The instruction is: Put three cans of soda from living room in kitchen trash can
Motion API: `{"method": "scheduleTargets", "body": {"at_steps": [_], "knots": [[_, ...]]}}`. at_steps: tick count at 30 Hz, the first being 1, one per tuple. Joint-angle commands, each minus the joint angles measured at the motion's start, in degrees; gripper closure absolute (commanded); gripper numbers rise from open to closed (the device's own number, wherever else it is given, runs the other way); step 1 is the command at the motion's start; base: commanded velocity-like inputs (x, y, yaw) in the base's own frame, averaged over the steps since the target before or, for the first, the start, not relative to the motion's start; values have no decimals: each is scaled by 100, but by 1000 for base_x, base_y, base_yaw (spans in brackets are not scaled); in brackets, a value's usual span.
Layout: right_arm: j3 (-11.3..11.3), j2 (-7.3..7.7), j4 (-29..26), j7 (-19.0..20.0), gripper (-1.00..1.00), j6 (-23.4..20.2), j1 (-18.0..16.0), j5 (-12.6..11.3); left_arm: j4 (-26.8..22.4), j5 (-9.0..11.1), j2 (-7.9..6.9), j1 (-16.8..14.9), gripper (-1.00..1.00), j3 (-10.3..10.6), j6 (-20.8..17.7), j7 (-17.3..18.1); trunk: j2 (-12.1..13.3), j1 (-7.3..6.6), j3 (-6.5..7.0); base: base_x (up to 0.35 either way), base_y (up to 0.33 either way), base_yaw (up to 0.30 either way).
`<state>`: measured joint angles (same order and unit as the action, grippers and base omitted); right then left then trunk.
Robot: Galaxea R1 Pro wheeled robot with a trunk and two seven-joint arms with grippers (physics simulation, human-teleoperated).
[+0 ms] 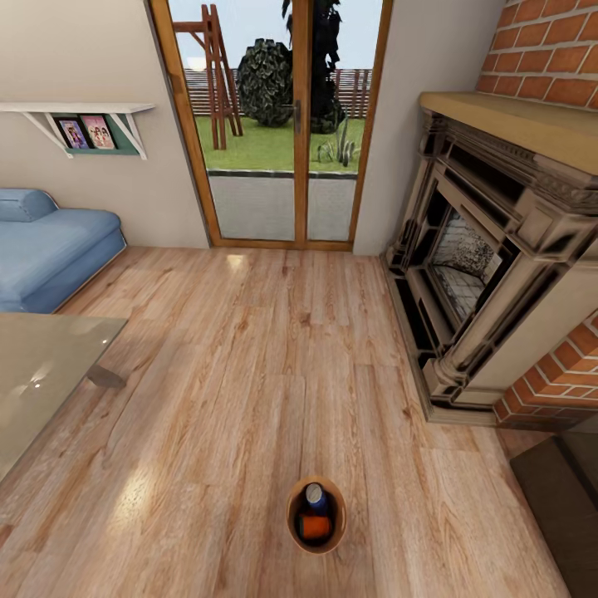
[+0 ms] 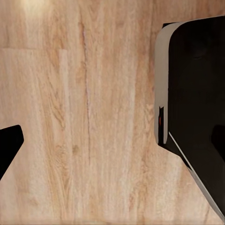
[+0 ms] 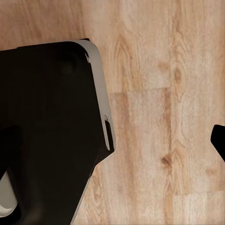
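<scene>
Head view: tash can [image 1: 316, 515] stands on the living room plank floor [image 1: 249, 349], low centre, just ahead of the robot; orange can [image 1: 315, 526] and dark blue can [image 1: 316, 497] sit inside it, a third can I can't make out; blue sofa [image 1: 50, 249] and glass table [image 1: 41, 374] to the left, fireplace [image 1: 490, 266] right, glass door [image 1: 278, 124] ahead. Wrist views look down on floorboards and the robot's black base [image 2: 197, 108]; one dark fingertip [image 2: 9, 145] of the left gripper at the edge, another [image 3: 219, 140] on the right; opening on either side can't be told, nothing seen held. Judgement: collecting looks about done; next is getting the bin to the kitchen, which calls for stooping and gripping its rim without tipping it.
</scene>
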<state>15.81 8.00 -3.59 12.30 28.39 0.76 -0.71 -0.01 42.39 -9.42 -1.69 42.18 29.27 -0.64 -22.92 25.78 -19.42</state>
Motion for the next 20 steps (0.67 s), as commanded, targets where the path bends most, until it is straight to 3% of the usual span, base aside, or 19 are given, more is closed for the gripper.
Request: {"method": "scheduleTargets", "body": {"at_steps": [1, 20], "knots": [[0, 0, 0, 0, -100, 0, 1, 0, -2, 0, 0, 1, -100, 0, 0, 1, 0, 0, 0, 0, 0, 0], [-4, 0, 5, 0, -100, 0, 3, 0, -8, -2, 1, 2, -100, 1, 0, 3, 0, 0, 0, 0, 0, 0]]}}
